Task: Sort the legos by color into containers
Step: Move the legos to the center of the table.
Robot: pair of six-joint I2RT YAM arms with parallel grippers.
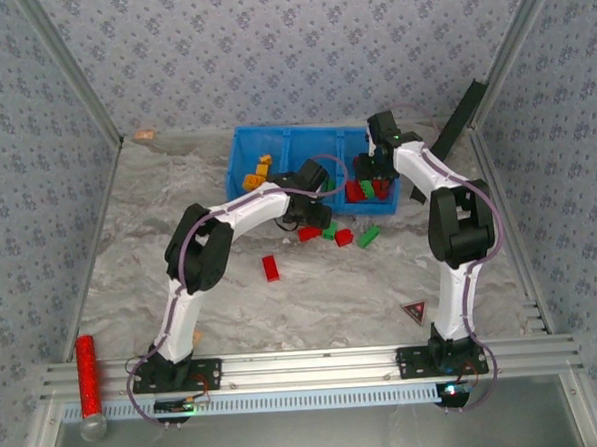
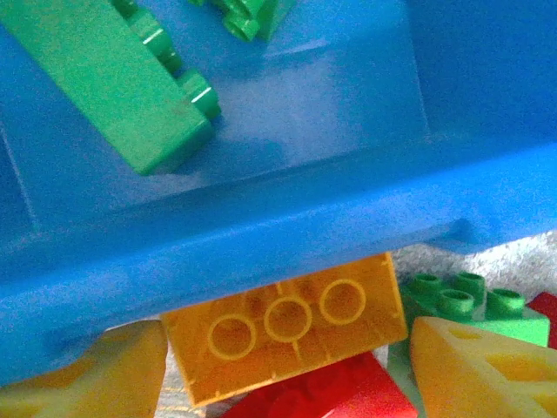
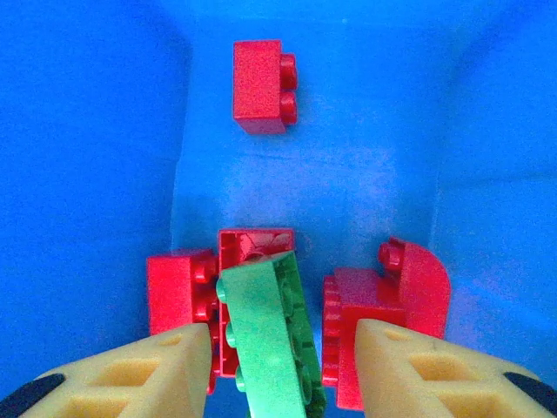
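The top camera is looking down from above and behind over the whole desk (image 1: 312, 293). The wrist cameras are sitting close: the left is facing the near wall of the blue tray (image 1: 285, 154), the right is looking into one compartment (image 3: 348, 157), and the top view is sharing that tray.

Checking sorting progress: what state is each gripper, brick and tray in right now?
Bright blue plastic tray: upright, partly filled.
Left gripper: grip unclear.
Orange plastic brick: between the left jaws, underside showing.
Right gripper: open.
Green plastic brick: tilted on red plastic bricks inside tray.
Loose red and green bricks: on grey table, unsorted.
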